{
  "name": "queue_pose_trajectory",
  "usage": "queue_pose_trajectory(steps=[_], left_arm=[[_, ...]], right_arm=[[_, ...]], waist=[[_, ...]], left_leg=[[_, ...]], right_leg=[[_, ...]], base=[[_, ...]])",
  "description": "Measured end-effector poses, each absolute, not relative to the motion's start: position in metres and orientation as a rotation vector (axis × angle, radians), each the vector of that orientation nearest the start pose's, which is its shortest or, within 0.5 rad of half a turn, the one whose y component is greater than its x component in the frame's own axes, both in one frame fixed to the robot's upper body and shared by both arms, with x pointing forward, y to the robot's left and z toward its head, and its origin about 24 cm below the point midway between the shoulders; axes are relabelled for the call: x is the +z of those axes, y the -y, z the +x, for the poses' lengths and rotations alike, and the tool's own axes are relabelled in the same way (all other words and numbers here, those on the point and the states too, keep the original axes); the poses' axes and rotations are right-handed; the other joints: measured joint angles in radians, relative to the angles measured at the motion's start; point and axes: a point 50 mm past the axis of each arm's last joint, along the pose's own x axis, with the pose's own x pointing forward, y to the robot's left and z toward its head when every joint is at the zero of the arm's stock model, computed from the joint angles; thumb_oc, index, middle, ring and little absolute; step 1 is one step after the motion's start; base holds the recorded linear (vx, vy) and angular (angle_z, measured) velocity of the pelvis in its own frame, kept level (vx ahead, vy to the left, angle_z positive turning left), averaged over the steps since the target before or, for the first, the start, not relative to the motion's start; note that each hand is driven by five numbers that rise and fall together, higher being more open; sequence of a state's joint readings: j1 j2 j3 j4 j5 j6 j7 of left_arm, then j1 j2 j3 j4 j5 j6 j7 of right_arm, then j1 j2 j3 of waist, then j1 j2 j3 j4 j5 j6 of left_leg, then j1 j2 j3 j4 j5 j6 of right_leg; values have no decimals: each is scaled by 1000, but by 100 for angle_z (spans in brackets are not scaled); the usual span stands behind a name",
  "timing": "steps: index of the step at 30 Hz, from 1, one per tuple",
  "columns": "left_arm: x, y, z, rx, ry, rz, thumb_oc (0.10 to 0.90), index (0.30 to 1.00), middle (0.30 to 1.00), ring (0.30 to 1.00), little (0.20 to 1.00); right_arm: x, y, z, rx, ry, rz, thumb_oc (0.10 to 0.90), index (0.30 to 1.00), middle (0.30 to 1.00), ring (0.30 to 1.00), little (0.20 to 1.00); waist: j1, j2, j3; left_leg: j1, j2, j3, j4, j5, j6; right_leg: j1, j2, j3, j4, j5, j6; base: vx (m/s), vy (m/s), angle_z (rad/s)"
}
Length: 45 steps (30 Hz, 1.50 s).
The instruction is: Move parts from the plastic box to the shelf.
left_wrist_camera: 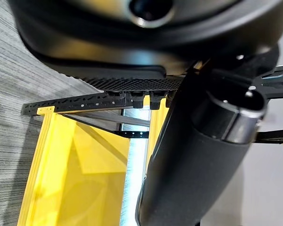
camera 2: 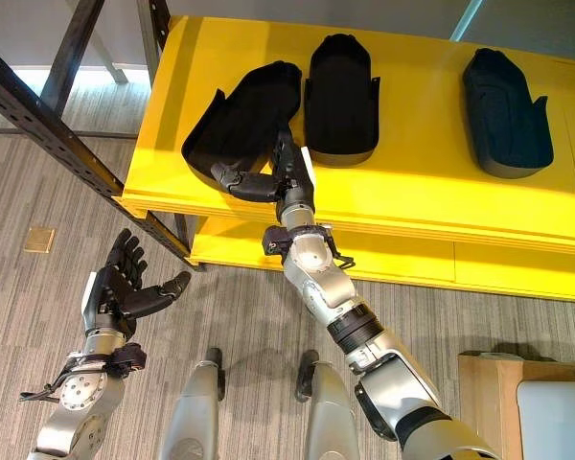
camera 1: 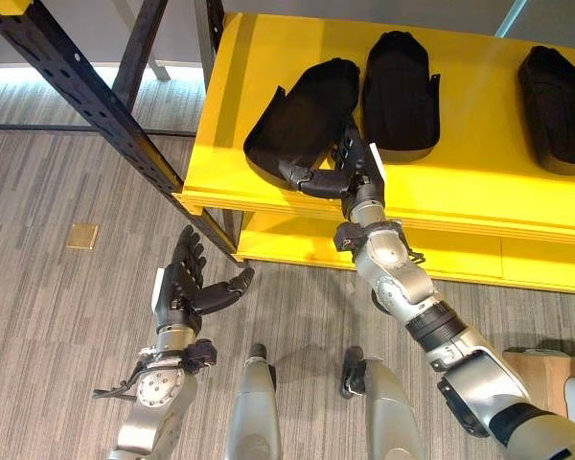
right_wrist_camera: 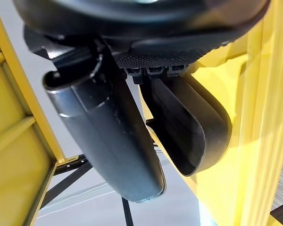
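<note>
right hand (camera 2: 268, 182) open at leftmost black part (camera 2: 240, 120) on yellow shelf (camera 2: 412, 201) | left hand (camera 2: 120, 287) spread, well below

Three parts lie on the shelf (camera 2: 402, 192): a left part (camera 2: 235, 120) (tilted), a middle part (camera 2: 340, 91) just right, a right part (camera 2: 503, 110) well apart.

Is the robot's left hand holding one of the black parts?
No: the left hand hangs open over the floor with nothing in it, while the right hand touches the leftmost black part on the yellow shelf.
</note>
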<state>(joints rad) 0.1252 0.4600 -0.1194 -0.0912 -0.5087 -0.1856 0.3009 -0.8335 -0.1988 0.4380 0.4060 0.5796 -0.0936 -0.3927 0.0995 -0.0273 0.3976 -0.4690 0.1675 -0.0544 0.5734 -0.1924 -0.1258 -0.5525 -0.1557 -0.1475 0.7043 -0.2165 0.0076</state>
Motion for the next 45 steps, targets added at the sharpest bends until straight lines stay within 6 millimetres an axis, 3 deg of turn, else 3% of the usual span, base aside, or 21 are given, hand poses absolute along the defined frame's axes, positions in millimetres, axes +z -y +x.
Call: queue_pose_trajectory(steps=[3,11,45], left_arm=[[63,-223,226,192,97,-78,900,1000,1000,1000,1000],[68,-226,224,184,111,-92,900,1000,1000,1000,1000],[70,-227,223,201,134,-98,900,1000,1000,1000,1000]], right_arm=[[197,61,369,141,329,132,900,1000,1000,1000,1000],[209,60,377,111,356,59,900,1000,1000,1000,1000],[223,70,389,53,393,-105,900,1000,1000,1000,1000]], waist=[[15,-4,23],[24,-5,25],[31,-5,25]], left_leg=[[-1,0,-2,1,1,-2],[-6,-7,-5,0,3,-6],[-21,-14,-2,13,5,-8]], right_leg=[[0,0,-2,1,0,0],[-1,-8,-6,-1,0,0],[-17,-15,-2,8,2,2]], base=[[0,0,0],[0,1,1],[0,0,0]])
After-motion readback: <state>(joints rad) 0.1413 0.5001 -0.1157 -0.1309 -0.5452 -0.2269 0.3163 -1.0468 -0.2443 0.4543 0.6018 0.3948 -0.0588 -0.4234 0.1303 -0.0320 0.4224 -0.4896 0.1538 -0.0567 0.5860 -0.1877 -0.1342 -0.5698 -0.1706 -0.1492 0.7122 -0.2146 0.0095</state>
